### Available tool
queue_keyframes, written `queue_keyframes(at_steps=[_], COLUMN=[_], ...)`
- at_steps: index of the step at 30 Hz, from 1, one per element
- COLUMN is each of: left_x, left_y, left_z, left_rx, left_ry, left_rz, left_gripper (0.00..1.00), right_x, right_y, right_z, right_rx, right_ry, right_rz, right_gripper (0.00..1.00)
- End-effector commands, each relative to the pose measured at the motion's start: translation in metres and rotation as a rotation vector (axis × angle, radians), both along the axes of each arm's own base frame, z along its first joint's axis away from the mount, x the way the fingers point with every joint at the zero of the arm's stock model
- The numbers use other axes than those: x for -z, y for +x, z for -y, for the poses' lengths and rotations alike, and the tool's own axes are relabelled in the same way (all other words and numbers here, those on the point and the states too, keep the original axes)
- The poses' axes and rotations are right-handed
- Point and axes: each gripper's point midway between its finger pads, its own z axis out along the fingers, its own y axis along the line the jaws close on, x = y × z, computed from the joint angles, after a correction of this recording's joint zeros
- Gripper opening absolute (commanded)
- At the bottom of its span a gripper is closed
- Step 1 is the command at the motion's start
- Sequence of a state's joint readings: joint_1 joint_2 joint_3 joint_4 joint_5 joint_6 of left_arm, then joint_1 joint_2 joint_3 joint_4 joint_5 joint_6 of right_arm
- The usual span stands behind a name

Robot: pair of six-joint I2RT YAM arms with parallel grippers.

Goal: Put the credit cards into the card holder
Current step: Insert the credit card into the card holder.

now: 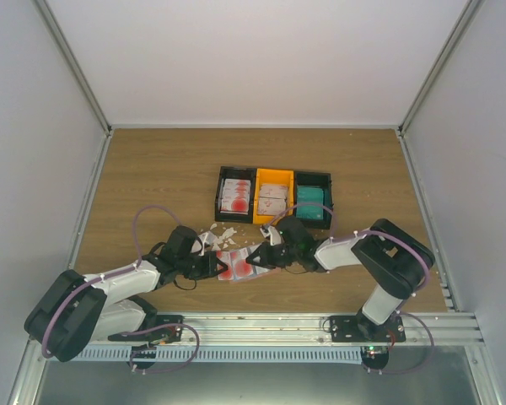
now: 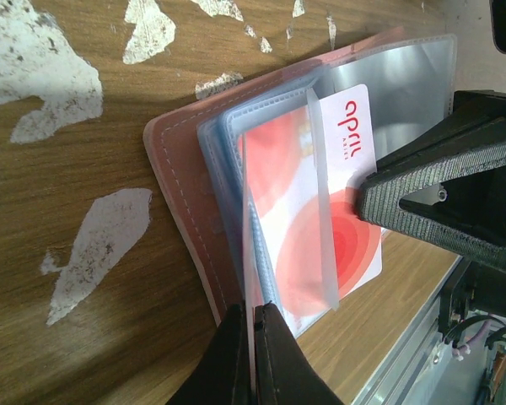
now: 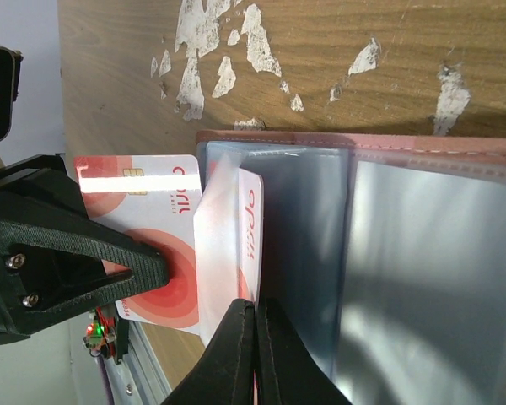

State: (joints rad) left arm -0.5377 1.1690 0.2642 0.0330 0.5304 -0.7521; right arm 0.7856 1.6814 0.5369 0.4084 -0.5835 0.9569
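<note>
Salmon-pink folding card holder [image 1: 234, 263] lies open and flat on the brown wood-grain table [image 1: 152, 177], near the front edge, between the two grippers. Its clear plastic sleeves [image 2: 396, 76] are fanned out over the pink cover.

A white credit card with red circles and red lettering [image 2: 337, 253] sits partly inside one sleeve. The part with the lettering is uncovered, and the rest shows through a clear leaf [image 2: 319, 194] that crosses it.

The left gripper [image 2: 253, 314] comes in from the holder's left side. Its fingers are pressed together on a second white-and-red card, which stands edge-on between them.

The right gripper [image 3: 255, 305] reaches in from the opposite side. Its fingers are also pinched tight, with the lettered edge of the card running down into them. In the left wrist view, one of its black fingertips rests on the card's exposed face.

Behind the holder, toward the back of the table and well apart from it, stands a black three-compartment tray [image 1: 219, 196] with an orange middle bin. White-and-red cards [image 1: 235, 196] fill its left bin, pale pinkish cards [image 1: 271, 198] fill the orange one, and plain teal cards [image 1: 311, 202] fill the right one.

Irregular white scraps [image 2: 93, 245] are scattered on the wood just beside the holder, on its tray side.
</note>
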Motion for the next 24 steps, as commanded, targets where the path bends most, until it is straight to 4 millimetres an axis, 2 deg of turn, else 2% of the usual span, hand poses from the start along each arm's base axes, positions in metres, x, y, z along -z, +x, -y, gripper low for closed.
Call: queue_keyframes(at_steps=[1,9,14,16,19,24], left_x=[0.009,0.009,0.006,0.002,-0.008,-0.023], left_y=[-0.005,-0.005,-0.003,0.0,0.006,0.016], left_z=[-0.004,-0.003,-0.004,-0.006,-0.008,-0.012], left_rx=[0.003,0.005,0.002,-0.01,-0.026,-0.063], left_ry=[0.025,0.022,0.024,0.038,0.052,0.072], left_rz=[-0.009,-0.01,0.001,0.018,0.048,0.102], left_gripper=[0.0,0.0,0.0,0.0,0.0,0.0], right_x=[0.02,0.02,0.016,0.011,0.0,-0.012], right_y=[-0.019,-0.025,-0.021,-0.016,-0.006,0.011], right_z=[0.003,-0.005,-0.004,0.0,0.006,0.026], right_rx=[-0.064,-0.12,-0.113,-0.095,-0.065,-0.014], right_ry=[-0.071,-0.071,-0.096,-0.12,-0.174,-0.344], right_rz=[-0.041,-0.04,-0.01,0.021,0.08,0.184], right_gripper=[0.02,0.03,0.06,0.13,0.28,0.43])
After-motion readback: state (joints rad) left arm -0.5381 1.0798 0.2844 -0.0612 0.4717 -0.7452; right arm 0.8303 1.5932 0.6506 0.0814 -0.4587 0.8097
